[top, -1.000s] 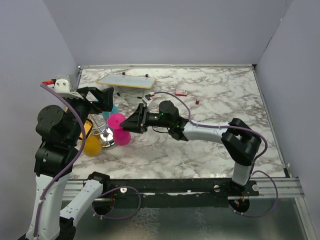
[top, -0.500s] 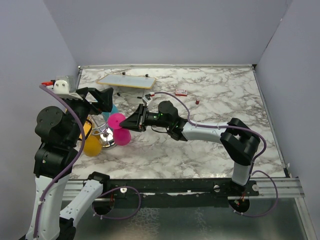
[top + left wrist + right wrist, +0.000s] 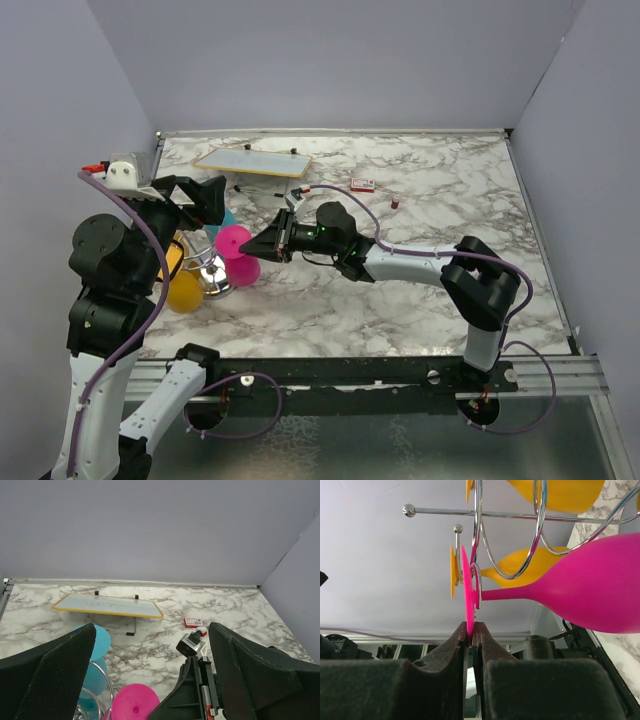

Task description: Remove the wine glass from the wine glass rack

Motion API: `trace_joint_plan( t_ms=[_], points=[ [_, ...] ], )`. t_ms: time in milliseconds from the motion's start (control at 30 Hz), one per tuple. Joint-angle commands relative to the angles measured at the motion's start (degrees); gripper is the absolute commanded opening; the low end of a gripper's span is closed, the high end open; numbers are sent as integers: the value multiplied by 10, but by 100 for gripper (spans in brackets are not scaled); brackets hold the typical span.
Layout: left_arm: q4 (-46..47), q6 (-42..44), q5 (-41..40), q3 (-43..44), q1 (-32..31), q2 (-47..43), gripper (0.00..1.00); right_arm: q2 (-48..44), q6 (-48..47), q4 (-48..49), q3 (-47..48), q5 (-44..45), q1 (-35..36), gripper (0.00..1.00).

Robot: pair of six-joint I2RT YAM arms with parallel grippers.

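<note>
The pink wine glass (image 3: 240,258) hangs upside down on the chrome wine glass rack (image 3: 210,276) at the table's left. In the right wrist view its stem sits in a wire loop (image 3: 479,530), with the bowl (image 3: 600,590) to the right. My right gripper (image 3: 471,630) is shut on the thin edge of the glass's round foot (image 3: 466,585). In the top view that gripper (image 3: 264,246) reaches in from the right. My left gripper (image 3: 205,203) hovers open above the rack with nothing between its fingers (image 3: 50,680). Below it show the pink foot (image 3: 135,707) and a rack wire (image 3: 107,690).
Two yellow glasses (image 3: 520,567) (image 3: 560,492) and a teal glass (image 3: 97,642) also hang on the rack. A yellow-edged flat board (image 3: 252,161) lies at the back left. A small red box (image 3: 362,184) and a tiny red item (image 3: 395,202) lie mid-table.
My right gripper's jaws have closed from half open onto the pink glass's foot, and it edged slightly left. The left arm has not moved.
</note>
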Motion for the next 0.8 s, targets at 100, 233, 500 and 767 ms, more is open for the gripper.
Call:
trace_joint_plan(
  t_ms=[100, 233, 500, 767],
  points=[
    [-5, -5, -13, -7, -2, -4, 97, -33, 13, -10, 7, 7, 10, 6],
    [-4, -8, -14, -9, -2, -2, 97, -52, 13, -22, 2, 8, 11, 4],
    [-3, -16, -13, -10, -2, 1, 96, -89, 17, -36, -40, 3, 11, 1],
    [-4, -17, -10, -10, -2, 4, 96, -132, -29, -51, -102, -27, 11, 1]
  ],
)
